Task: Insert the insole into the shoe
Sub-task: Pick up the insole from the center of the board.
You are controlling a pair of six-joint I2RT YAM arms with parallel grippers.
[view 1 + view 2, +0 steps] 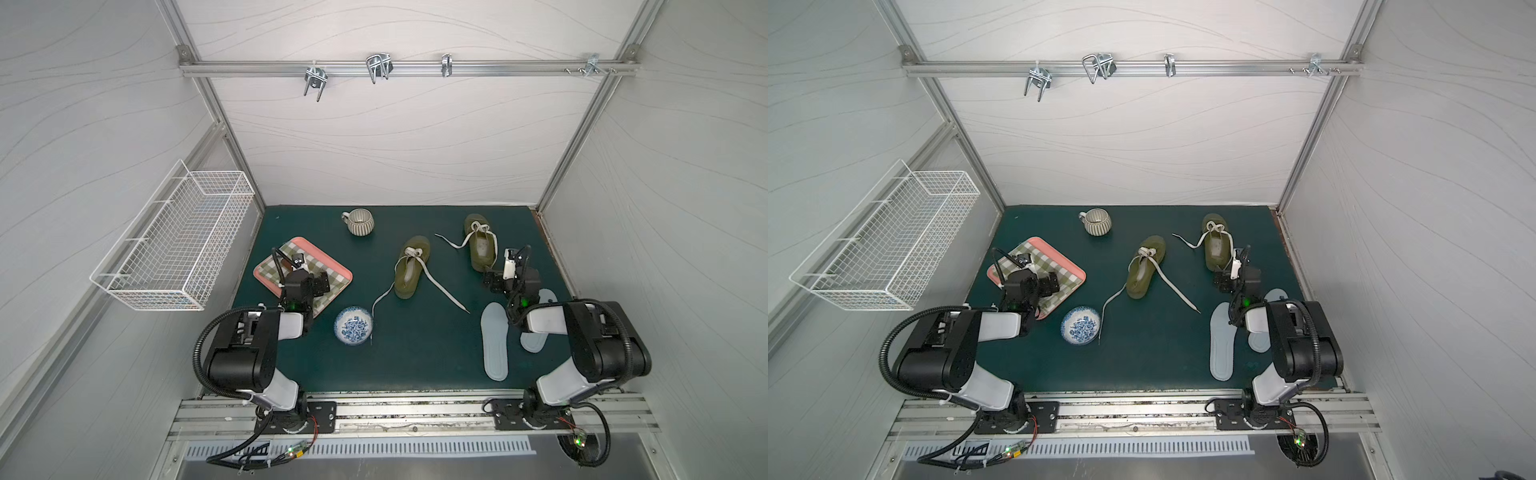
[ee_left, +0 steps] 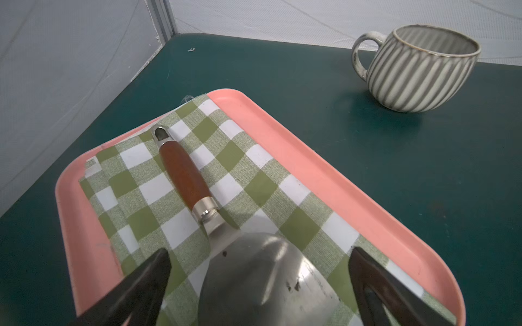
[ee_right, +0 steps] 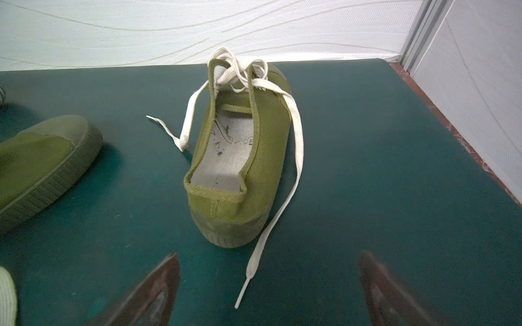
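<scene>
The right hand (image 3: pixel 269 258), spread wide and empty, hovers just behind the heel of an olive shoe (image 3: pixel 240 158) near the back right of the green counter (image 1: pixel 415 361). The second shoe (image 1: pixel 409 268) sits mid-counter, laces loose. A pale insole (image 1: pixel 494 340) lies flat near the front edge, apart from both shoes; a second insole (image 1: pixel 534 343) shows partly under the right arm. The left hand (image 2: pixel 258 251), also wide, hangs over a metal scoop (image 2: pixel 262 282) on a cloth-lined tray (image 2: pixel 324 183).
</scene>
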